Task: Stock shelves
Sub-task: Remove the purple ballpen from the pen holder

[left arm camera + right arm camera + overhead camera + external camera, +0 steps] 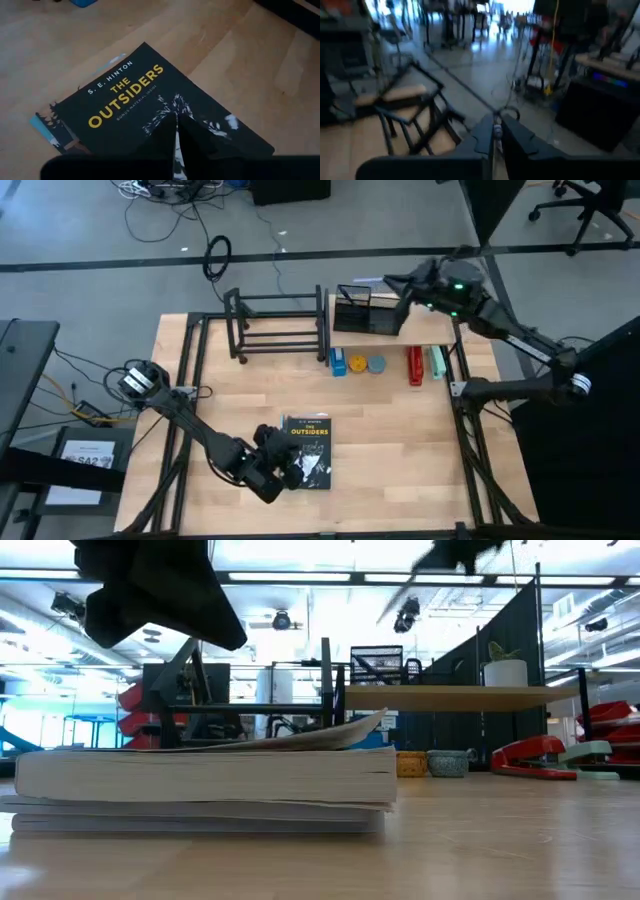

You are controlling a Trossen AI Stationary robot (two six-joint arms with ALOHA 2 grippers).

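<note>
My left fingers [283, 473] hover pressed together over the dark cover of The Outsiders [308, 449], which lies flat atop another book near the worktop's [400, 440] front edge. My right fingers [392, 281], also closed on nothing, hang above the wooden plank shelf [420, 330] beside the empty black rack [278, 323].

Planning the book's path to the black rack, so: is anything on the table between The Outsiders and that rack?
Nothing visible. In the high view the table between the book and the black rack is bare; the blue and yellow items sit off to the side, under the wooden shelf.
</note>
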